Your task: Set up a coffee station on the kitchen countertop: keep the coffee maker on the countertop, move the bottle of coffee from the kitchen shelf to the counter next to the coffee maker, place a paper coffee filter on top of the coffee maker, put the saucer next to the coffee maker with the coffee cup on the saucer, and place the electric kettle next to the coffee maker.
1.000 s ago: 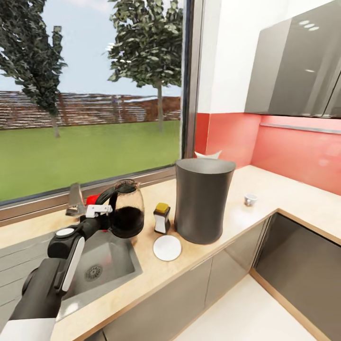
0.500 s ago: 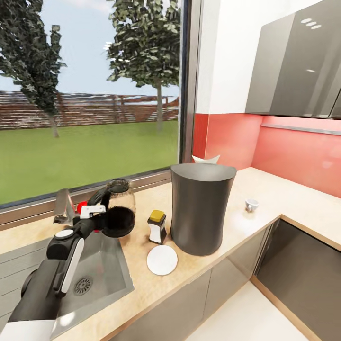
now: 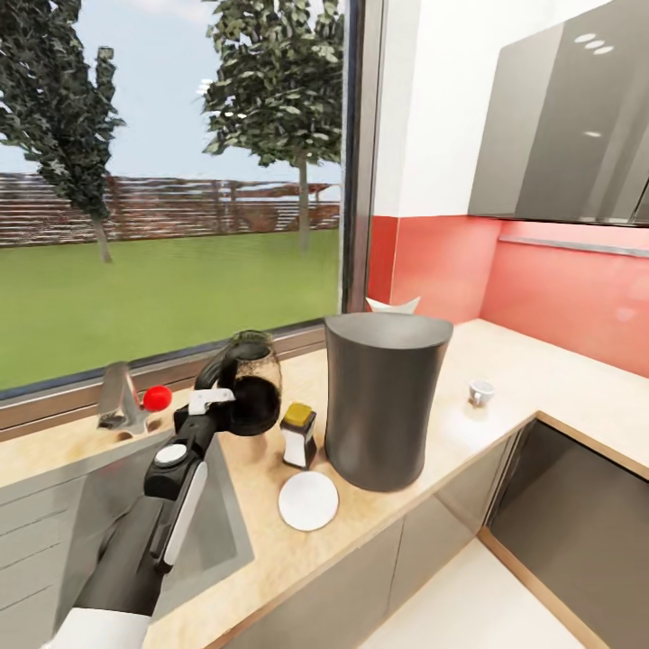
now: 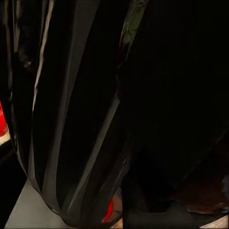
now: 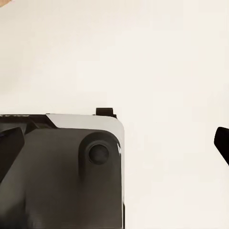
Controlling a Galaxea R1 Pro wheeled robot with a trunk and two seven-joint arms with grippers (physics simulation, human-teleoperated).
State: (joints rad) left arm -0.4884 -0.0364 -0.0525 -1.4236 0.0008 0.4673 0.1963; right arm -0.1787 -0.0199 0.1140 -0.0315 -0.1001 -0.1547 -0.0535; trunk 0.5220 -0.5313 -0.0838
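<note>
The left claw [image 3: 216, 406] grips the electric kettle [image 3: 248, 383] by its dark handle, it seems, holding it tilted above the bench [image 3: 433, 433] edge by the sink [image 3: 108, 505]. The coffee maker [image 3: 383, 397] stands to the kettle's right, the coffee bottle [image 3: 298, 434] between them, the saucer [image 3: 308, 501] just before it.

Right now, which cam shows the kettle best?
Head view: the whole kettle shows tilted in the left gripper, beside the bottle of coffee. The left wrist view gives just a dark close-up of its body. The right wrist view shows a pale surface and robot hardware.
</note>
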